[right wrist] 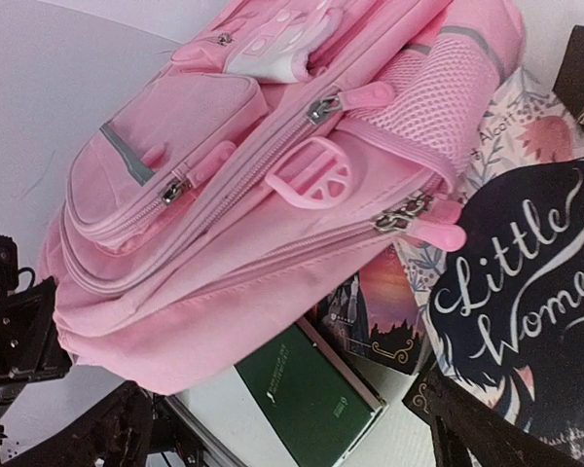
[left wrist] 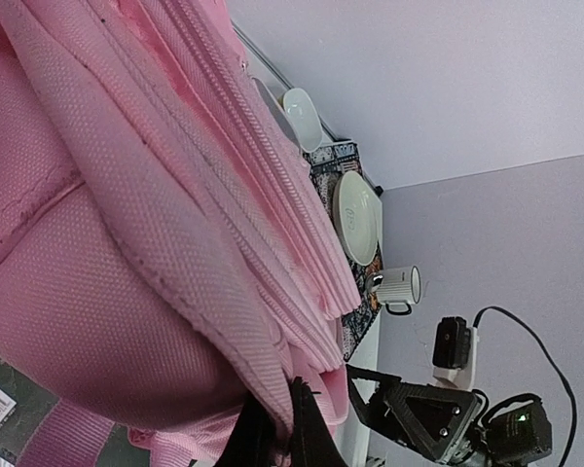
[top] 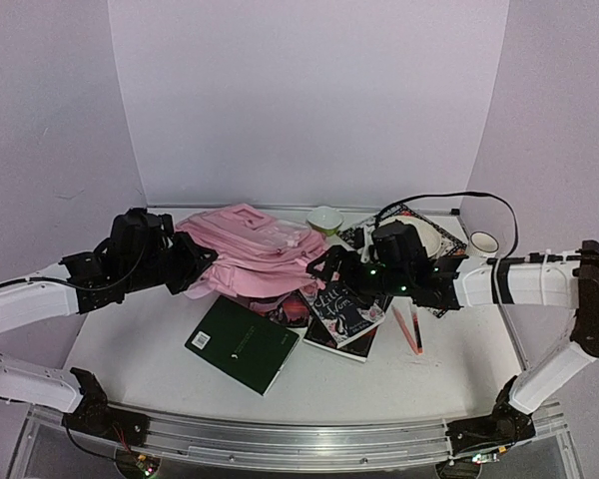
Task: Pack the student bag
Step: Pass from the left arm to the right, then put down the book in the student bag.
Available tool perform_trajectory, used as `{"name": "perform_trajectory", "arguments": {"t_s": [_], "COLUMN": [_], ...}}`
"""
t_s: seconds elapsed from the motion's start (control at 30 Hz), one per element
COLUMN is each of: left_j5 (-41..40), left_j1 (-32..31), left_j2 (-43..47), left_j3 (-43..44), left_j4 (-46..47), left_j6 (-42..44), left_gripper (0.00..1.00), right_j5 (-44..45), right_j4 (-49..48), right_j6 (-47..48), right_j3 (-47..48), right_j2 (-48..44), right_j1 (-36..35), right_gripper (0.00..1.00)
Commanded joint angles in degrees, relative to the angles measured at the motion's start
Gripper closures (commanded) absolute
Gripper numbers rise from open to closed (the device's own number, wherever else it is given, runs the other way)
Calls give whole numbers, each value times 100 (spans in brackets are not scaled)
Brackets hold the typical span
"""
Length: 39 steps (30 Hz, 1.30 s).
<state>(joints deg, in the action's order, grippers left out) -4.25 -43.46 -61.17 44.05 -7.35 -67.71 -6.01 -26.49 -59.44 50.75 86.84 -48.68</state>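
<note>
My left jaws are clamped tight on a fold of the student bag (top: 248,249) at its left end. In the left wrist view the pink weave fills nearly everything, and my dark fingertips (left wrist: 316,443) pinch its edge at the bottom. My right jaws stand spread wide and hold nothing. They are just off the bag's right end, above the Little Women book (top: 344,304).

The bag lies toward the rear of the bench (top: 130,349), between my two arms, with its front pockets and zips facing up. Its near edge rests over a small heap of books, and a green notebook (top: 242,342) pokes out from that edge toward me. A pink pen (top: 406,329) lies to the right of the books. Behind the bag sits a small bowl (top: 325,218), and farther right stands a white mug (top: 484,241).
</note>
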Motion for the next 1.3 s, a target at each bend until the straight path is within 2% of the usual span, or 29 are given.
{"name": "perform_trajectory", "arguments": {"t_s": [0.0, 0.3, 0.37, 0.4, 0.47, 0.57, 0.63, 0.7, 0.77, 0.87, 1.03, 1.13, 1.27], "left_j5": [58, -15, -8, -8, -27, -52, -122, -266, -481, -727, -1312, -1390, -1189], "left_j1": [-427, -969, -1051, -1085, -1159, -1183, -1183, -1183, -1185, -1178, -1171, -1153, -1135], "left_j2": [-116, -610, -662, -671, -655, -536, -427, -272, -131, 7, 131, 64, -483], "left_j3": [142, 47, -3, -35, -115, -324, -448, -519, -478, -279, 430, 823, 1447], "left_j4": [1014, 1375, 1411, 1420, 1418, 1405, 1373, 1184, 796, 208, -1015, -1368, -1735], "left_j6": [-36, -126, -149, -154, -155, -85, 55, 208, 379, 778, 1633, 2180, 2894], "left_gripper": [100, 100, 100, 100, 100, 95, 87, 76, 67, 58, 30, 23, 19], "right_j5": [149, -75, -70, -73, -90, -182, -262, -326, -368, -468, -890, -1133, -1522], "right_j4": [-682, -1467, -1567, -1623, -1691, -1756, -1789, -1790, -1780, -1623, -927, -438, 379], "right_j6": [-496, -952, -962, -961, -937, -845, -734, -667, -570, -395, 156, 509, 884], "right_j3": [305, 387, 396, 402, 427, 450, 465, 469, 455, 484, 825, 1046, 1347], "right_j2": [386, 1289, 1403, 1450, 1523, 1554, 1542, 1503, 1451, 1369, 1260, 1183, 1100], "right_j1": [-184, -321, -325, -325, -327, -326, -326, -324, -325, -325, -324, -312, -202], "right_gripper": [2, 2, 6, 11, 28, 52, 66, 86, 98, 100, 100, 100, 100]}}
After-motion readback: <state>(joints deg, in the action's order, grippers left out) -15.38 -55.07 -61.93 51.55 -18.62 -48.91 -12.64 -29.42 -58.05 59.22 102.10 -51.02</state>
